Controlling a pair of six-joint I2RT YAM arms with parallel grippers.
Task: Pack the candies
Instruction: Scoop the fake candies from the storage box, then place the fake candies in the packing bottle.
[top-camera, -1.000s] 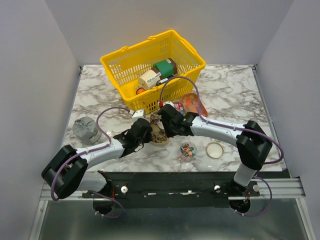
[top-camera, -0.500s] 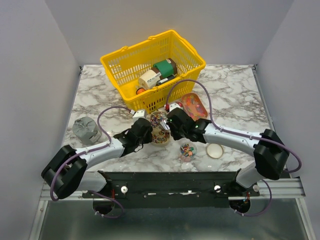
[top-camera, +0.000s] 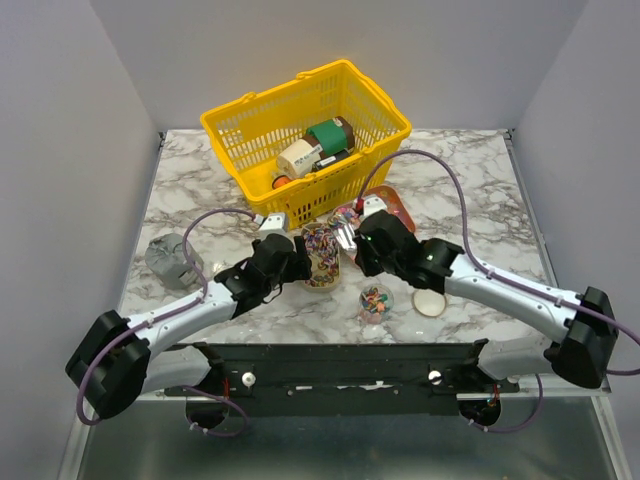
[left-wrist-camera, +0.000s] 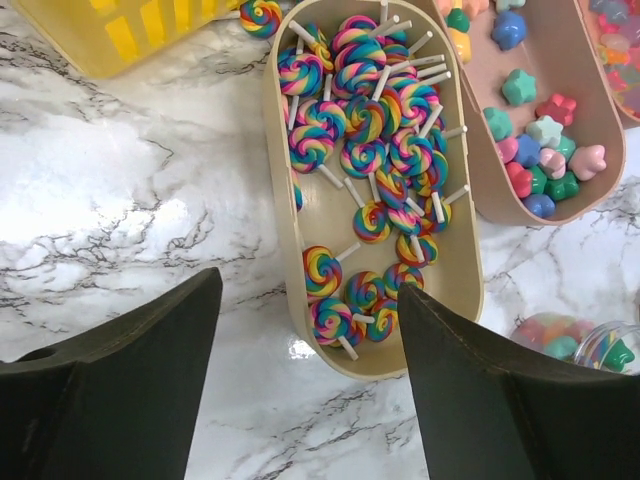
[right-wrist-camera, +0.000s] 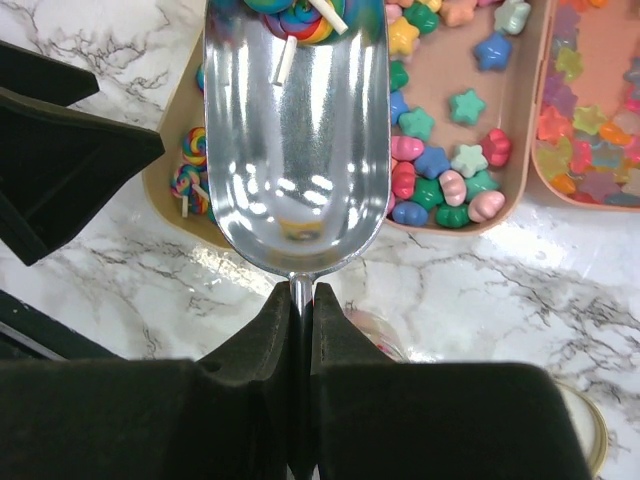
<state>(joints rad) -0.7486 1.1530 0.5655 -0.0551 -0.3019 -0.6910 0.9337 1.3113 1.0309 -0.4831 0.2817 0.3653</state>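
Rainbow swirl lollipop candies (left-wrist-camera: 370, 130) fill a beige oval tray (left-wrist-camera: 282, 190). Star and heart candies (right-wrist-camera: 450, 170) lie in a second tray (left-wrist-camera: 580, 90) to its right. My left gripper (left-wrist-camera: 308, 290) stands open above the table, at the left side of the lollipop tray and holding nothing. My right gripper (right-wrist-camera: 301, 292) is shut on the handle of a silver scoop (right-wrist-camera: 297, 140). The scoop hangs over both trays with a few lollipops (right-wrist-camera: 290, 15) at its far tip. A small jar (top-camera: 375, 300) holding candies stands below the right gripper (top-camera: 365, 245).
A yellow basket (top-camera: 240, 130) with bottles and cans stands behind the trays. A third tray (right-wrist-camera: 600, 150) of star candies lies to the right. The jar's lid (top-camera: 430, 300) rests on the marble beside the jar. A grey crumpled object (top-camera: 172, 260) sits at the left.
My left gripper went from shut to wide open at the left side of the lollipop tray. My right arm swung to the right, carrying the scoop with it.
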